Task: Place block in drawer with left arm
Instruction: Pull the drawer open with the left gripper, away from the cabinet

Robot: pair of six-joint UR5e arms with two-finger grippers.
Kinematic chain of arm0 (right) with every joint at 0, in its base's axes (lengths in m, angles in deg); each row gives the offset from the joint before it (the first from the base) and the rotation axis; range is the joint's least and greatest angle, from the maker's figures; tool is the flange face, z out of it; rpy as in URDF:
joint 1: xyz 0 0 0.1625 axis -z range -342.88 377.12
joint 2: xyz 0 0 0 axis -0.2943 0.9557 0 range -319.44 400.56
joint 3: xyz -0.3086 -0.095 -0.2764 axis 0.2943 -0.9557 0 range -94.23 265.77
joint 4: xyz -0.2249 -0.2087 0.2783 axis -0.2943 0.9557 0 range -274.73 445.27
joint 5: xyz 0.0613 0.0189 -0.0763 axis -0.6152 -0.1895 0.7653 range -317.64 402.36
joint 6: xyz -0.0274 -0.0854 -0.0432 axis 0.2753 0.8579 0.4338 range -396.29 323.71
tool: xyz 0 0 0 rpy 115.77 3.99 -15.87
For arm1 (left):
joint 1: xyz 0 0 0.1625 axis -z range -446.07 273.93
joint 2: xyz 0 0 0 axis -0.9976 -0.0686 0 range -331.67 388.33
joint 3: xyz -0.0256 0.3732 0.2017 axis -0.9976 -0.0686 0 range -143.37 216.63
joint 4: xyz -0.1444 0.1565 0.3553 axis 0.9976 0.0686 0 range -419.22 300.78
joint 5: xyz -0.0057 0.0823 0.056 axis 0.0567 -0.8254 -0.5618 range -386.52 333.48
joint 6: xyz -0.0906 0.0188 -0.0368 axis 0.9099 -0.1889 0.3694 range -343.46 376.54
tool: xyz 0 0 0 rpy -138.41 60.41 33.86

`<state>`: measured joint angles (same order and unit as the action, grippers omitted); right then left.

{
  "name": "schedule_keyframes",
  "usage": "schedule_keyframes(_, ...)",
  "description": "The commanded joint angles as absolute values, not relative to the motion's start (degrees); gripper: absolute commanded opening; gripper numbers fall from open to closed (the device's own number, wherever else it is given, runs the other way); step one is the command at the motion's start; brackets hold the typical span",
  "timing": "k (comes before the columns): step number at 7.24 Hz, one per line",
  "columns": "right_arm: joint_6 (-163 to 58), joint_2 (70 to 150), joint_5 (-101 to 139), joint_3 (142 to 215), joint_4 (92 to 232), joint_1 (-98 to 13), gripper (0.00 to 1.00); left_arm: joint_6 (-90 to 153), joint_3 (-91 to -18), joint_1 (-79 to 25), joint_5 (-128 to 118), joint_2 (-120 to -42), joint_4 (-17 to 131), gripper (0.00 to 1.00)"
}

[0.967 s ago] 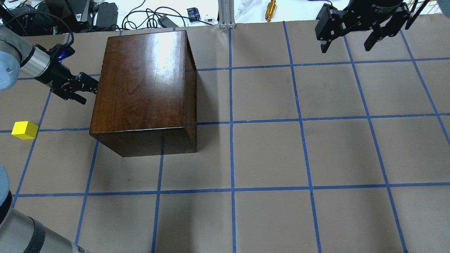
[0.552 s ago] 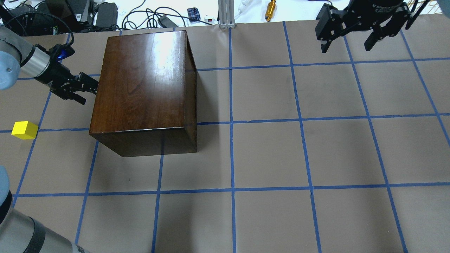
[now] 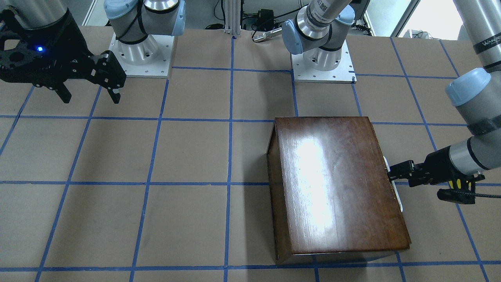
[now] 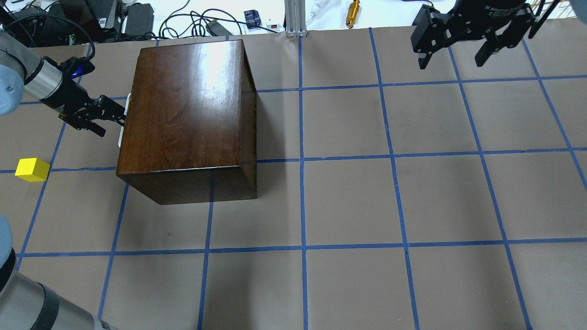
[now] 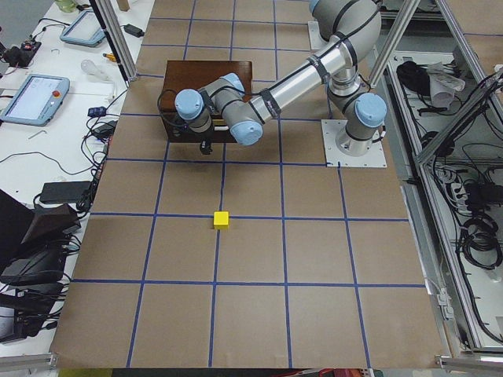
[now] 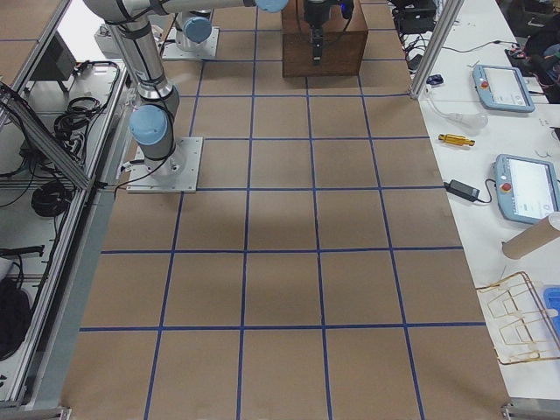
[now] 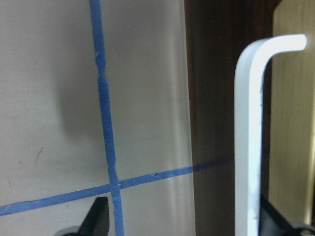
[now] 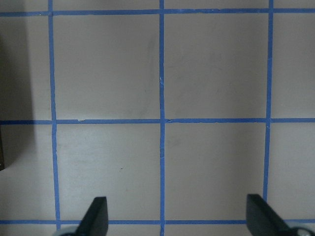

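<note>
The yellow block (image 4: 32, 169) lies on the table, apart from and nearer than my left gripper; it also shows in the exterior left view (image 5: 222, 220). The dark-brown wooden box (image 4: 188, 105) stands left of centre. The drawer's white pull handle (image 4: 123, 123) shows as a thin strip just beyond the box's left edge; the drawer itself is hidden. My left gripper (image 4: 114, 121) is open at that edge. In the left wrist view the handle (image 7: 247, 137) stands between the fingers, against the right fingertip (image 7: 273, 221). My right gripper (image 4: 451, 62) hangs open and empty at the far right.
Cables and power supplies (image 4: 137, 16) and an aluminium post (image 4: 296, 18) lie along the far table edge. Both arm bases (image 3: 323, 62) stand on plates at the near table edge. Blue tape marks a grid on the brown table.
My left gripper has drawn slightly left, away from the box. A white strip of the handle now shows past the box's left edge. The block and right arm have not moved.
</note>
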<state>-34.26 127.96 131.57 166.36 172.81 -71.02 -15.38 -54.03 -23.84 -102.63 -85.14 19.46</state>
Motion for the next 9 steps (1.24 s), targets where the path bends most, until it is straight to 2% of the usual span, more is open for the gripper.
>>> schedule_keyframes(1,-34.3,127.9,131.6,166.4,172.8,-71.0,1.0,-15.7,-53.9,-25.6,-102.6,-85.1,19.4,1.0)
schedule_keyframes(9,-34.3,127.9,131.5,166.4,172.8,-71.0,1.0,-16.9,-53.9,-31.0,-102.7,-85.1,19.4,1.0)
